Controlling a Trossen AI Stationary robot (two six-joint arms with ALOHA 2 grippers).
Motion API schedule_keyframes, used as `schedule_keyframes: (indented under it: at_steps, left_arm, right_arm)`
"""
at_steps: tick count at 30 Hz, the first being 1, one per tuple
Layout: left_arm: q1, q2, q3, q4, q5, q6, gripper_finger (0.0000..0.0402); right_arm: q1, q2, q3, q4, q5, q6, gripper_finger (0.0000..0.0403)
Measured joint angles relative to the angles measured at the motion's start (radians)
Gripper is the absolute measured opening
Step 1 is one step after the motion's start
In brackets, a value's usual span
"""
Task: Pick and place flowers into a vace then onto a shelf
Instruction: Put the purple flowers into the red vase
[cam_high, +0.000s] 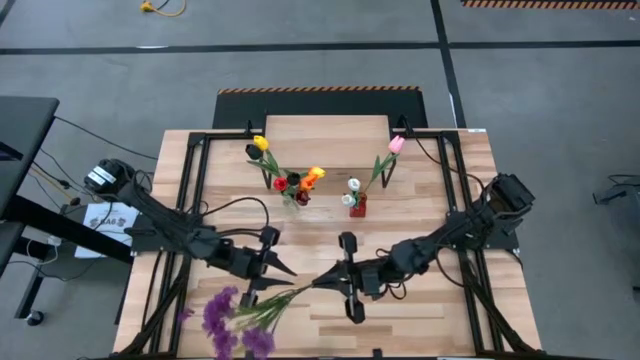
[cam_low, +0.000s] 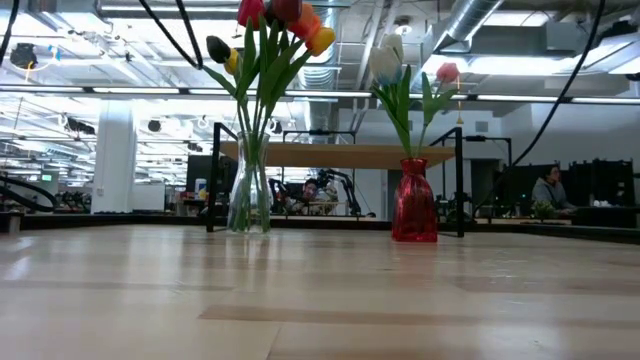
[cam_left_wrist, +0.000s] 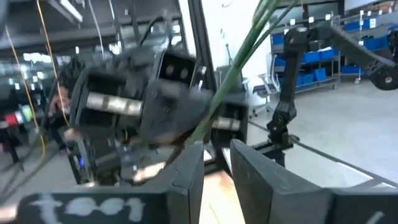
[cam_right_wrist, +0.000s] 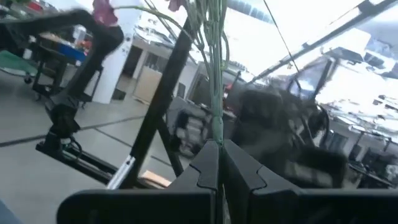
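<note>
The purple sprigs (cam_high: 232, 316) are held high over the table's near left part, and their green stems (cam_high: 290, 293) run up to my right gripper (cam_high: 318, 282). That gripper is shut on the stems (cam_right_wrist: 216, 93). My left gripper (cam_high: 278, 280) is open and faces the right one tip to tip. In the left wrist view a stem (cam_left_wrist: 239, 56) crosses just beyond the gap of its fingers (cam_left_wrist: 217, 165). A clear vase (cam_high: 293, 198) holds red, yellow, orange and dark tulips. A red vase (cam_high: 357, 205) holds a white and a pink tulip. The shelf (cam_high: 325, 130) stands at the far edge. My right gripper pinches the sprigs' stems near their cut ends (cam_right_wrist: 216, 138) between its two fingers. The fingers come level from the table's right side, and the stems run on past the fingertips toward the near left. The flower heads (cam_high: 225, 320) are clear of the table.
Both vases (cam_low: 248, 195) (cam_low: 414, 200) stand on the tabletop in front of the shelf (cam_low: 350, 153), about a hand's width apart. Black frame rails (cam_high: 195, 190) run along both table sides. Bare planks (cam_high: 420, 320) lie on the near right.
</note>
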Motion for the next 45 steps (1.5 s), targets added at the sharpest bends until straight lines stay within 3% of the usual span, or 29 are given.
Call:
schedule_keyframes:
  at_steps: [12, 29, 33, 37, 40, 45]
  left_arm:
    - [-0.029, 0.0, 0.0, 0.133, -0.021, 0.129, 0.011]
    - [-0.029, 0.0, 0.001, 0.194, -0.078, 0.147, 0.0112]
    - [-0.029, 0.0, 0.001, 0.177, -0.108, 0.141, 0.0088]
    - [-0.028, 0.0, 0.002, 0.131, -0.115, 0.128, 0.0018]
    - [-0.027, 0.0, 0.004, 0.08, -0.116, 0.098, 0.0009]
    - [-0.027, 0.0, 0.066, -0.144, -0.16, 0.045, 0.0004]
  right_arm:
    - [-0.041, 0.0, 0.0, -0.061, 0.031, 0.062, 0.0]
    - [-0.064, 0.0, 0.0, -0.097, 0.031, 0.098, 0.0]
    - [-0.063, 0.0, -0.001, -0.106, 0.031, 0.102, 0.0009]
    - [-0.06, 0.0, -0.001, -0.107, 0.023, 0.129, 0.0042]
    - [-0.06, 0.0, -0.001, -0.11, 0.025, 0.131, 0.0073]
    - [-0.055, 0.0, -0.001, -0.13, 0.072, 0.133, 0.0124]
